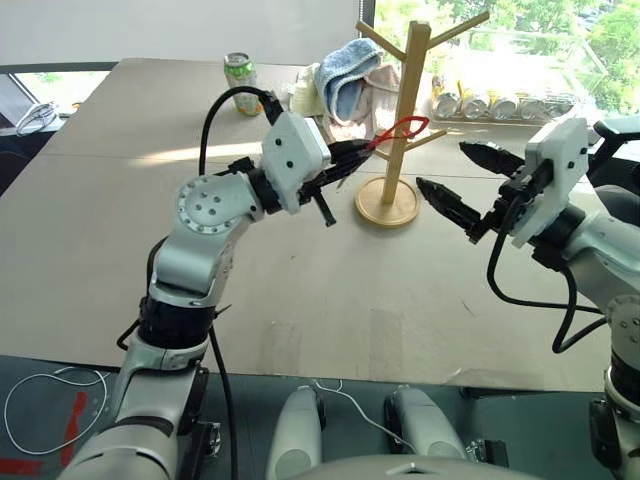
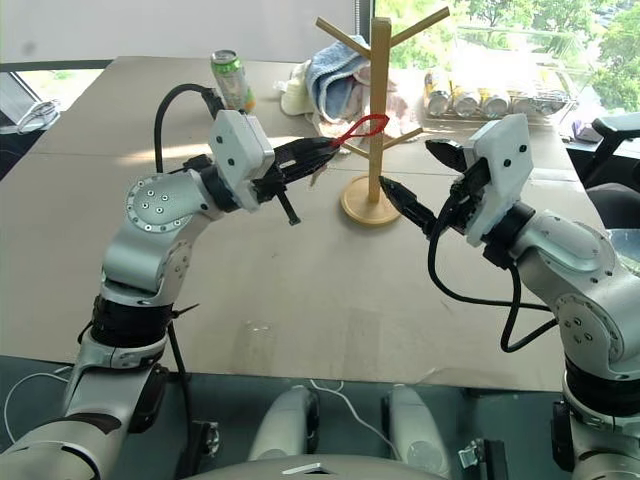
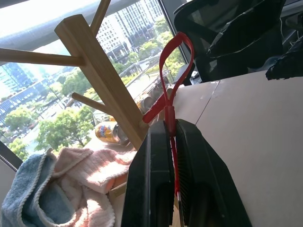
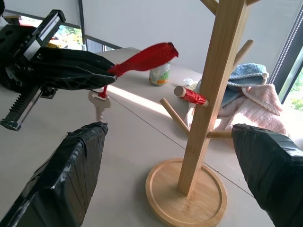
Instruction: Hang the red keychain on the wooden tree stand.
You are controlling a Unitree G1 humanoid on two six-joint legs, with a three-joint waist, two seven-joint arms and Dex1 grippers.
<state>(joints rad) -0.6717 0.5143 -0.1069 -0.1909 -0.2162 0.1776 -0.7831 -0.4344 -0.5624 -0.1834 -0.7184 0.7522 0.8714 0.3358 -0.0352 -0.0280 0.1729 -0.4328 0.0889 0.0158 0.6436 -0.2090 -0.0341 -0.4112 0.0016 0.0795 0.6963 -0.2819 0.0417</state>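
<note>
My left gripper had its fingers pinched on the red keychain, holding it in the air beside the stand. The cord was clamped near the key, which dangled below, so the loop stuck out free toward the pegs. That grip looked chosen to leave the loop open for slipping over a branch. The loop sat close to a lower peg with a red tip, not yet over it. My right gripper hovered on the stand's other side, fingers spread and empty, perhaps ready to steady the post. Towels, a can and jars lay farther back on the surface.
</note>
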